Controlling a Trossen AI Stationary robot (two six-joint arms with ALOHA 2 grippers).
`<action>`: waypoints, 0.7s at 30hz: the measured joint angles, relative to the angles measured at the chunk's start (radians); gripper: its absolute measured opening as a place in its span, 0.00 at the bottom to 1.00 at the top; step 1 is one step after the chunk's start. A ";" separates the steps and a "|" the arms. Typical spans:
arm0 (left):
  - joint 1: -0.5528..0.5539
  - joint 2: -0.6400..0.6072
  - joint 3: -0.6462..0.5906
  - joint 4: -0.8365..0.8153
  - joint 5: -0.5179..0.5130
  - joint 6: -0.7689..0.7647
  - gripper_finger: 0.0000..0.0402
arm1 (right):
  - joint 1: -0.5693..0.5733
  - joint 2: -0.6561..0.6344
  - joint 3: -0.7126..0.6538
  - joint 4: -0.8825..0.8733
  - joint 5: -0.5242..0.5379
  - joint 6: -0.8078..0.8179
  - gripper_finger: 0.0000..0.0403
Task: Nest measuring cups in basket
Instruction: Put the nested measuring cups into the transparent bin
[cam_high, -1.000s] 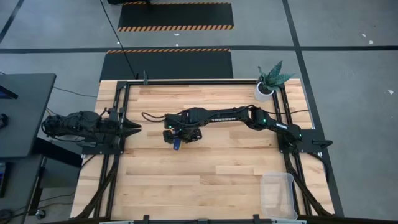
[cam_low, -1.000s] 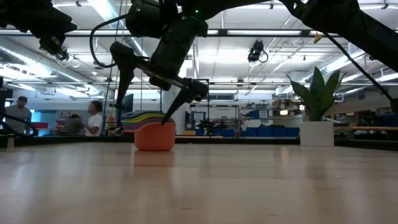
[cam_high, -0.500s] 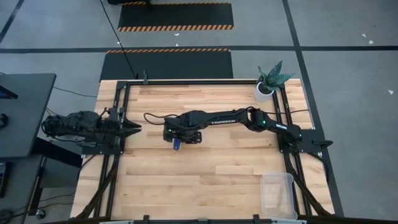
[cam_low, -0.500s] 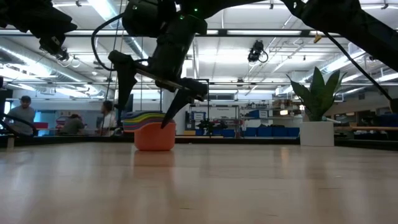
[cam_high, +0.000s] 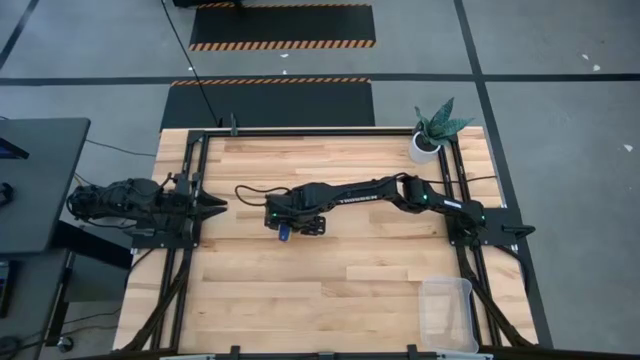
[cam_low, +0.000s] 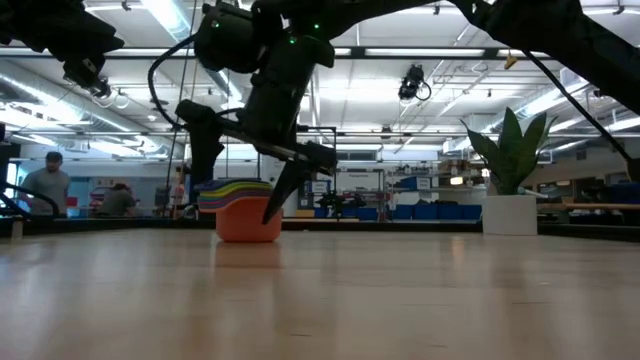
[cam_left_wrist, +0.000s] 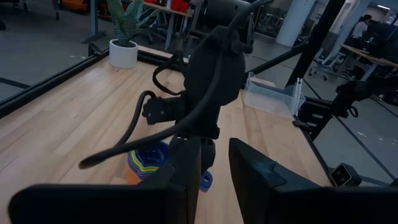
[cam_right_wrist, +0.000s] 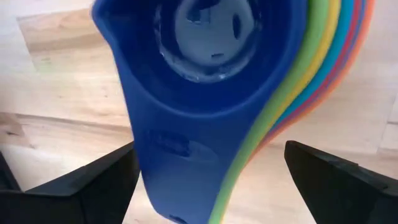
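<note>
From above, the right gripper reaches out over the middle of the table above the measuring cups, the basket sits well apart at the near right corner, and the left gripper waits at the left edge, its fingers slightly parted around nothing. At table height, the right gripper's fingers stand wide on either side of the nested stack, not gripping it. The right wrist view looks straight down into the blue innermost cup between both fingers.

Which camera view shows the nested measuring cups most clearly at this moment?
The right wrist view: the measuring cups fill it, blue innermost, coloured rims fanning outward. The low view shows the stack from the side, between the right gripper's open fingers. The high and left wrist views show only a small part.
</note>
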 joint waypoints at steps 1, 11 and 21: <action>0.000 0.000 0.000 0.000 0.000 0.000 0.23 | 0.000 0.000 0.000 0.003 0.005 0.000 0.99; 0.000 0.000 0.000 0.000 0.000 0.000 0.23 | 0.000 0.000 0.000 0.002 0.048 -0.057 0.99; 0.000 0.000 0.000 0.000 0.000 0.000 0.23 | 0.000 0.000 0.000 -0.005 0.094 -0.063 0.97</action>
